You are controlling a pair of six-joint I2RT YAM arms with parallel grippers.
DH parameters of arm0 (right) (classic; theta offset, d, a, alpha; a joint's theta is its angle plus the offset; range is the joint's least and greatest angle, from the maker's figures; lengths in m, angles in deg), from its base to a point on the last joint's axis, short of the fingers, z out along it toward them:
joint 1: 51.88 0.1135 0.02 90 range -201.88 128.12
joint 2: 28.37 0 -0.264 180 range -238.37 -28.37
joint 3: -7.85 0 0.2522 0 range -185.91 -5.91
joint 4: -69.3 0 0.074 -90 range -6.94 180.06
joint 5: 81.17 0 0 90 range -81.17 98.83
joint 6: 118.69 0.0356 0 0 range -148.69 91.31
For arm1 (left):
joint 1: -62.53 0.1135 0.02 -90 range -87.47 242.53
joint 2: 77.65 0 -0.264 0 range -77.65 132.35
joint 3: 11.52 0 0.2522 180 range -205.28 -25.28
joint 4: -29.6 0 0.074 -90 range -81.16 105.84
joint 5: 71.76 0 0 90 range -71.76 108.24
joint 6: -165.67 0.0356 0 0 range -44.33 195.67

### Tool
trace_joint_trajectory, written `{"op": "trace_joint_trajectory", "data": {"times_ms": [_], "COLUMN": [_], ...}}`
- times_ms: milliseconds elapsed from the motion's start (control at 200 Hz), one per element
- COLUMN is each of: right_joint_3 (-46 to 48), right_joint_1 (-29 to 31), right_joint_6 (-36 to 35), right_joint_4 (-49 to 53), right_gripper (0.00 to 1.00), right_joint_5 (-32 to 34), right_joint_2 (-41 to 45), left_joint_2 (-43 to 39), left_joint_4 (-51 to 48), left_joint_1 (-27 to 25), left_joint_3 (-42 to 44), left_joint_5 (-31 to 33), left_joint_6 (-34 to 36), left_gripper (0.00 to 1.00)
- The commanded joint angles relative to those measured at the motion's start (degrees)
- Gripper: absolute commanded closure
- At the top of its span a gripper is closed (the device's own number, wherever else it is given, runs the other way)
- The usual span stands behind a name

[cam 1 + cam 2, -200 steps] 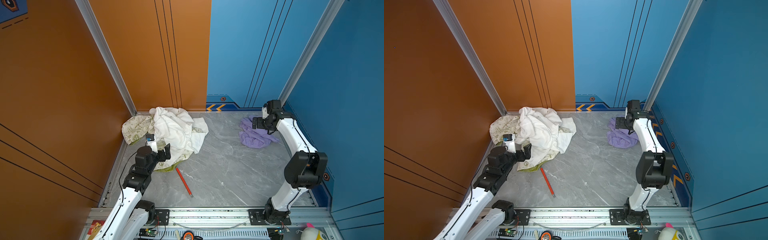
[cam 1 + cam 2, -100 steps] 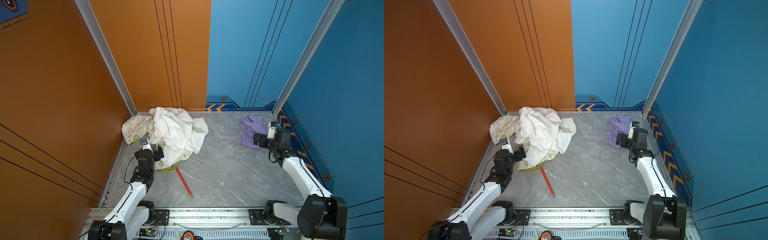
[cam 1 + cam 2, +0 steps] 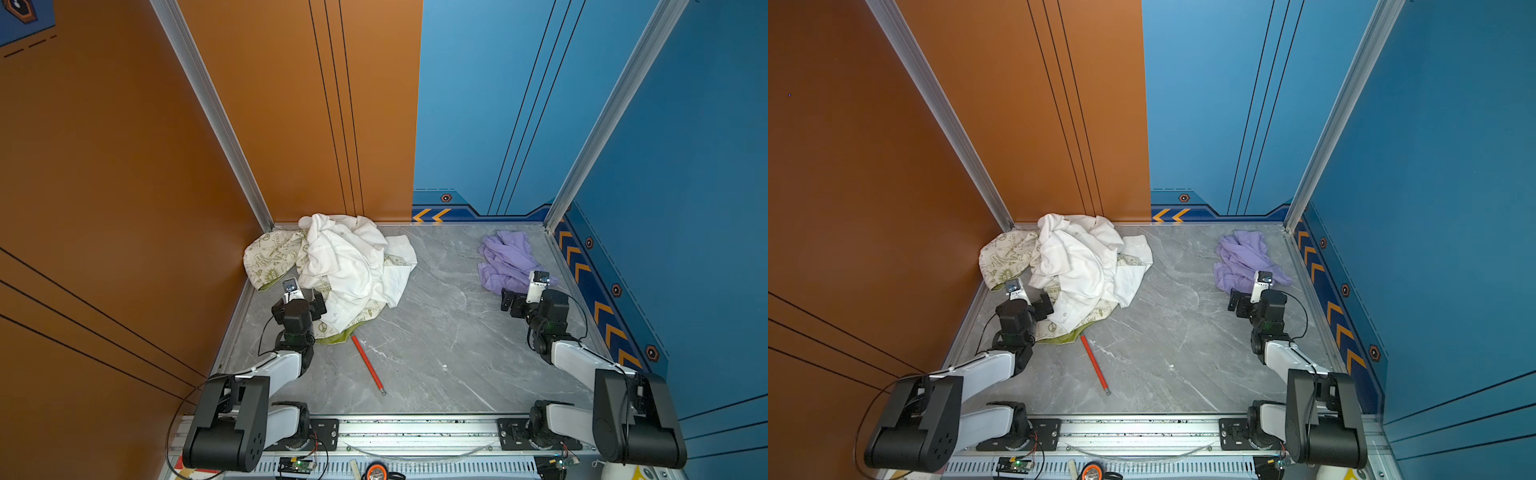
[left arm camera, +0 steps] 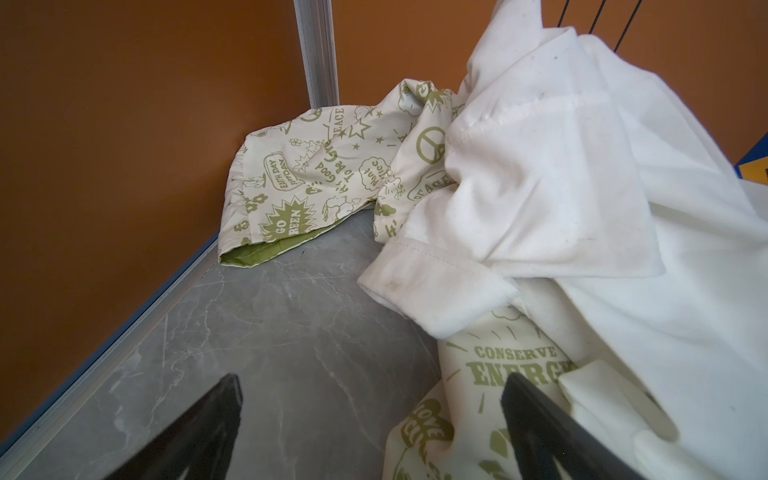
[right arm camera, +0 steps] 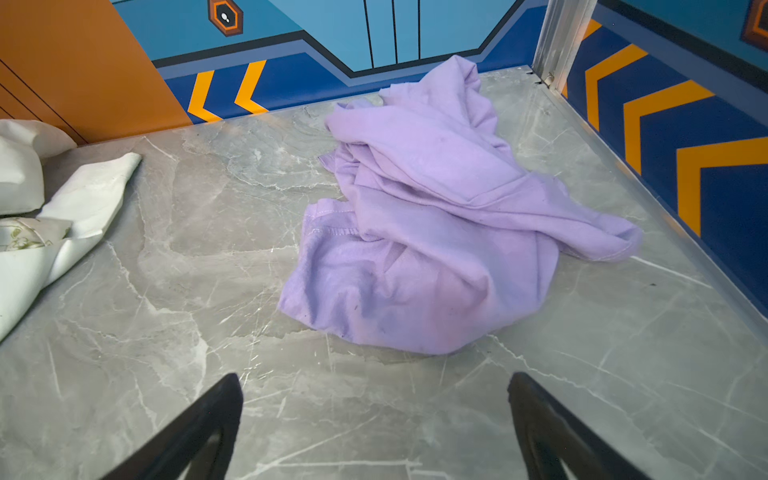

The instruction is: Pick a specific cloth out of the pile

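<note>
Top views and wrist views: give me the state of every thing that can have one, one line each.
pile: heaped in the back left corner, white shirt over print cloth.
lavender cloth: crumpled, lying on the table apart from the pile, not gripped.
red stick: lying flat, untouched.
left gripper: open, holding nothing, at the pile's near edge.
right gripper: open, holding nothing, short of the lavender cloth.

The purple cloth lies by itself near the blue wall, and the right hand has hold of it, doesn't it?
Not quite. The purple cloth does lie by itself near the blue wall, but the right hand has no hold of it: the right wrist view shows it open over bare table, short of the cloth.
</note>
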Motion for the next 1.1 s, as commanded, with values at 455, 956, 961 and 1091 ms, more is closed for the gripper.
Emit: {"op": "trace_joint_trajectory", "data": {"times_ms": [455,956,961,1091], "right_joint_3": [0.17,-0.32,-0.32,-0.17], "right_joint_1": [2.23,5.27,5.26,5.26], "right_joint_6": [-2.37,-3.15,-3.13,-2.84], "right_joint_4": [-20.36,-20.25,-20.37,-20.89], "right_gripper": [0.00,0.00,0.00,0.00], "right_joint_5": [-3.00,6.44,6.43,6.43], "right_joint_2": [-12.89,-14.72,-14.75,-14.86], "left_joint_2": [18.28,17.52,17.51,17.55], "left_joint_4": [26.54,16.06,16.06,16.06], "left_joint_1": [-2.27,-3.43,-3.43,-3.41], "left_joint_3": [1.37,-3.73,-3.69,-3.72], "left_joint_5": [-2.51,-0.52,-0.53,-0.49], "left_joint_6": [9.07,9.61,9.64,9.64], "left_gripper": [0.02,0.02,0.02,0.02]}}
